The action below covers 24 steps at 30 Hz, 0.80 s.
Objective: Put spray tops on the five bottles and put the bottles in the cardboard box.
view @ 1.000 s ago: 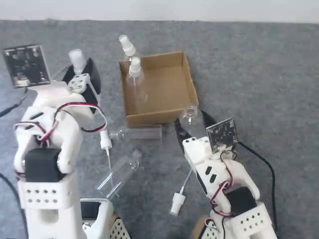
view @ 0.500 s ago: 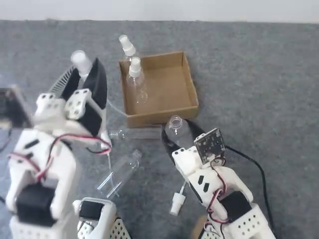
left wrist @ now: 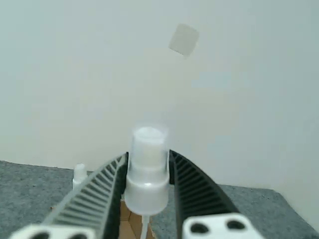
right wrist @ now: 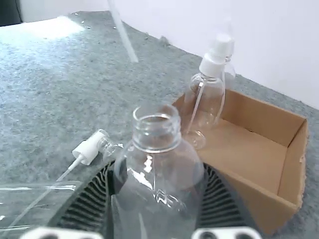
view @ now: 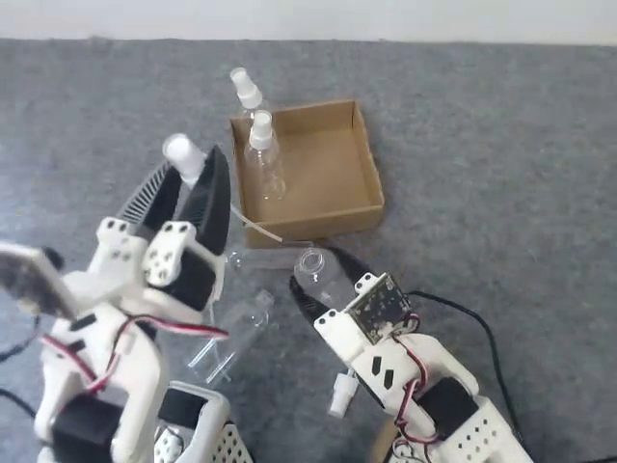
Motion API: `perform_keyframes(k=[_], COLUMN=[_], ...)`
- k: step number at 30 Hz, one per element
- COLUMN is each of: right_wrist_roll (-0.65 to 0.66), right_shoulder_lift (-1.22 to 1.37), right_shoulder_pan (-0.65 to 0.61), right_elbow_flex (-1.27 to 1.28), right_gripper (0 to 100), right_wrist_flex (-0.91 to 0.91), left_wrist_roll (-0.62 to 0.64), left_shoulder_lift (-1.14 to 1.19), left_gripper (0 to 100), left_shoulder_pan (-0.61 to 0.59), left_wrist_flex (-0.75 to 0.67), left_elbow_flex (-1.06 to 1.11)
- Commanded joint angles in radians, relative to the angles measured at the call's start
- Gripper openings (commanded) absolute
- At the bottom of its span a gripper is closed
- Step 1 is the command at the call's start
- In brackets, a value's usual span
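Observation:
My left gripper is shut on a white spray top, held up left of the cardboard box, its thin tube hanging toward the box's front corner. In the left wrist view the spray top sits upright between the ribbed fingers. My right gripper is shut on a clear open-necked bottle in front of the box. The same bottle stands upright in that gripper. Two capped bottles stand in the box's far left corner.
On the grey carpet a clear bottle lies before the box and another lies nearer the arms. A loose spray top lies beside the right arm. Another spray top lies next to a lying bottle.
The left arm has swung right and nearer with the spray top. The right arm has carried the open bottle left and away from the box's front corner.

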Motion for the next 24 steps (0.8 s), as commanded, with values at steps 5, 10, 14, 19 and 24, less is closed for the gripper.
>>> perform_keyframes(k=[5, 10, 14, 19, 24], right_wrist_roll=[0.015, 0.015, 0.015, 0.015, 0.015], right_shoulder_lift=[-0.030, -0.030, -0.030, -0.030, -0.028], right_shoulder_pan=[-0.035, -0.045, -0.045, -0.045, -0.045], right_elbow_flex=[-0.006, -0.006, -0.006, -0.006, -0.005], right_gripper=[3.8, 3.8, 3.8, 3.8, 3.8], right_wrist_flex=[-0.022, -0.018, -0.018, -0.018, -0.016], left_wrist_roll=[-0.046, -0.086, -0.100, -0.121, -0.121], left_shoulder_lift=[-0.115, -0.120, -0.120, -0.120, -0.120], left_gripper=[1, 1, 1, 1, 1], left_shoulder_pan=[0.100, 0.157, 0.164, 0.166, 0.181], left_wrist_flex=[-0.044, -0.040, -0.038, -0.044, -0.041], left_elbow_flex=[0.064, 0.074, 0.093, 0.136, 0.140])
